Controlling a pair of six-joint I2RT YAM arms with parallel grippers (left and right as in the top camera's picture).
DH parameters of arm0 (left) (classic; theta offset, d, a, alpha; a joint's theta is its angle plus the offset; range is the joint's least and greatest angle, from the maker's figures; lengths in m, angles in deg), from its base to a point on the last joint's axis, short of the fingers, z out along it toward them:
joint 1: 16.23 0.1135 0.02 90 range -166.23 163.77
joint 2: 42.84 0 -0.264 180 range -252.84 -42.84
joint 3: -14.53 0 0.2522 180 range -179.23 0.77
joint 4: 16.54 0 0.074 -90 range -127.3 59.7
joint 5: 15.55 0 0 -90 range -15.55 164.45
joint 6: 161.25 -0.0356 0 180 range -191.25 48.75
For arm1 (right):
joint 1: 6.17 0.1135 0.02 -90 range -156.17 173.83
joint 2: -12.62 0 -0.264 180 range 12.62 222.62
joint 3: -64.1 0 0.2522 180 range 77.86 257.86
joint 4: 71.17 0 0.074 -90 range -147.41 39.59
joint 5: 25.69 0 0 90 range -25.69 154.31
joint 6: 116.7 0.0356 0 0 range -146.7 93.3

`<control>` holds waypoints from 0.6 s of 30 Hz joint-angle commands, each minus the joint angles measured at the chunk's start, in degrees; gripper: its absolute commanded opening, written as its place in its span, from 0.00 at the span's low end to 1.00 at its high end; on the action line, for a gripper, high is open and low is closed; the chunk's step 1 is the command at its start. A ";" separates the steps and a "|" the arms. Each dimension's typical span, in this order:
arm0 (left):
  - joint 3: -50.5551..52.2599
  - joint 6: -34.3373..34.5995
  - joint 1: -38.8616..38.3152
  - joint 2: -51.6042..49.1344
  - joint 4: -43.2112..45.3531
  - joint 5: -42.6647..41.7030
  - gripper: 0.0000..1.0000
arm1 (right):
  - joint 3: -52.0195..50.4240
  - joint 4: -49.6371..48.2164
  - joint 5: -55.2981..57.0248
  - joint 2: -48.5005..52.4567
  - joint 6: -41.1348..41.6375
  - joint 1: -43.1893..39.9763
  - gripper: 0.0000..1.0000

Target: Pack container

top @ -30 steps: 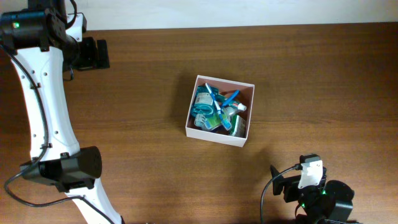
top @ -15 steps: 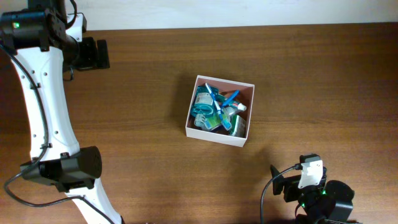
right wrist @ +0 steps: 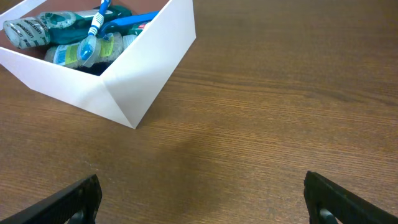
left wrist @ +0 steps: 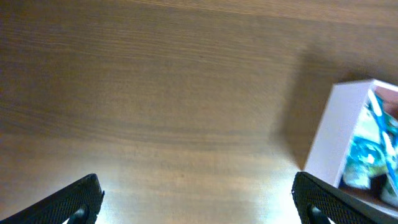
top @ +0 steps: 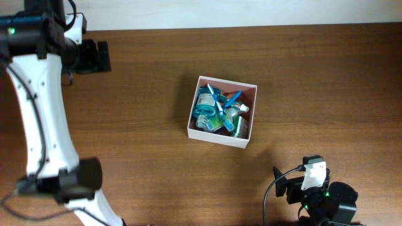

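The container [top: 217, 136] is a square white box with a pinkish-brown inside, standing mid-table. It holds several teal and blue toiletries [top: 217, 110], with toothbrushes on top. My left gripper [top: 100, 55] is open and empty at the far left back, well away from the box. In the left wrist view [left wrist: 199, 208] the box's white wall [left wrist: 329, 146] shows at the right. My right gripper [top: 281, 183] is open and empty near the front right. In the right wrist view [right wrist: 199, 202] the box [right wrist: 146, 68] lies ahead to the left.
The brown wooden table [top: 138, 119] runs under everything. The white left arm [top: 44, 113] stretches down the left side. The table's back edge meets a pale wall [top: 251, 12].
The left arm has shifted slightly and looks blurred; its gripper stays at the far left back. The box and the right arm have not moved.
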 commanded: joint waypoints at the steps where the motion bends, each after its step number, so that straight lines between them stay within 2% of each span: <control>1: 7.98 0.50 -2.01 11.34 -0.09 0.42 0.99 | -0.22 -0.24 -0.72 -0.70 0.39 -0.39 0.99; 3: 14.69 -0.79 -2.56 16.57 0.76 3.28 0.99 | -0.22 -0.24 -0.72 -0.70 0.39 -0.39 0.99; 5: 22.80 -2.05 -2.64 22.86 7.26 9.90 0.99 | -0.22 -0.24 -0.72 -0.72 0.39 -0.39 0.99; 10: 50.18 -2.08 -2.64 44.59 37.11 12.79 0.99 | -0.22 -0.24 -0.72 -0.70 0.39 -0.39 0.99; 14: 71.56 -2.05 -2.64 60.08 56.50 12.59 0.99 | -0.22 -0.24 -0.72 -0.70 0.39 -0.39 0.99; 18: 91.32 -2.05 -2.67 74.10 67.98 12.35 0.99 | -0.22 -0.24 -0.72 -0.70 0.39 -0.39 0.99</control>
